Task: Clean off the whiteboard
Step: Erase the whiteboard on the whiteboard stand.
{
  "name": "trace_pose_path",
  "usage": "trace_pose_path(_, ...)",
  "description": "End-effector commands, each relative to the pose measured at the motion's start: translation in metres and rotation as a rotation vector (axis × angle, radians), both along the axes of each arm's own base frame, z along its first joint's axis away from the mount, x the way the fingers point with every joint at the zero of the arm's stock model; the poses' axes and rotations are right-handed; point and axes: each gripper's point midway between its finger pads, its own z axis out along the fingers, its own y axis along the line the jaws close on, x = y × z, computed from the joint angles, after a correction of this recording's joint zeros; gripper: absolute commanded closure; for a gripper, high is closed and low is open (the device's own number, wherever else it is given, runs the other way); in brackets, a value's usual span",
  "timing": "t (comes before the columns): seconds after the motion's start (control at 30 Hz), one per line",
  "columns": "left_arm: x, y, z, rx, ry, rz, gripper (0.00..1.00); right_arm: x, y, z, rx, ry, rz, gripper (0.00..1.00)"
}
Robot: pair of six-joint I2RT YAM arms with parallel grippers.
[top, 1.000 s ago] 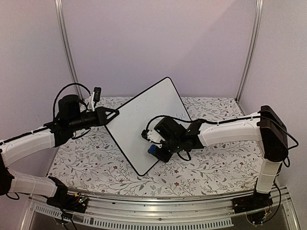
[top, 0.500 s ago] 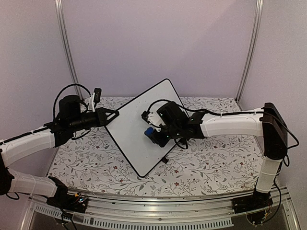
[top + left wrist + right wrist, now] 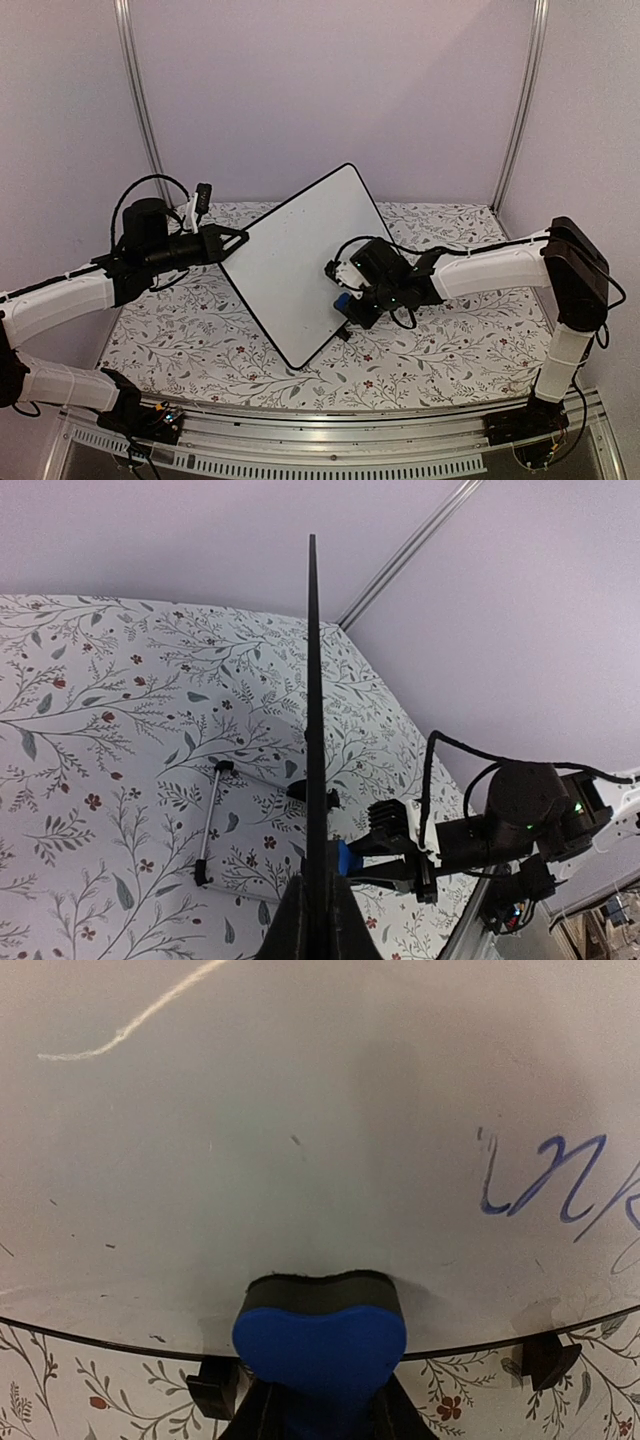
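Showing blue writing point(image 3: 545, 1175), whiteboard point(image 3: 295, 250) turned cornerwise at the middle of the flowered table point(image 3: 180, 340), left gripper point(image 3: 240, 243) clamped on its left corner, right gripper point(image 3: 348, 303) closed on blue eraser point(image 3: 320, 1345), eraser touching board near lower frame.

Visible are one whiteboard point(image 3: 296, 262), one blue eraser point(image 3: 320, 1342), two black stand feet point(image 3: 548, 1360), and two grippers: left gripper point(image 3: 243, 240) and right gripper point(image 3: 349, 305).
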Motion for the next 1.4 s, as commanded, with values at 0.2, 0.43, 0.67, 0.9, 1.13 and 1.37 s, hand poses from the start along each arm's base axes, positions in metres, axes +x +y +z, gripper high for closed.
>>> trace_pose_path(0.2,-0.018,-0.022,0.025,-0.04,-0.083,-0.136,1.0,0.04,0.028,0.055,0.056,-0.119,0.004,1.0)
trace_pose_path(0.43,-0.018,-0.022,0.027,-0.041,-0.087,-0.137,1.0,0.044,0.017,0.033,0.031,-0.076,-0.004,1.0)
trace_pose_path(0.67,-0.018,-0.022,0.027,-0.043,-0.089,-0.139,1.0,0.027,-0.019,-0.015,0.002,0.016,-0.047,1.0)
trace_pose_path(0.9,-0.018,-0.022,0.027,-0.045,-0.086,-0.141,1.0,0.02,-0.026,-0.021,0.02,0.041,-0.056,1.0)
trace_pose_path(1.13,-0.018,-0.022,0.026,-0.043,-0.084,-0.142,1.0,0.043,-0.003,0.016,0.065,-0.032,-0.036,1.0)
trace_pose_path(1.37,-0.019,-0.022,0.028,-0.044,-0.09,-0.142,1.0,0.064,0.012,0.038,0.06,-0.09,-0.023,1.0)
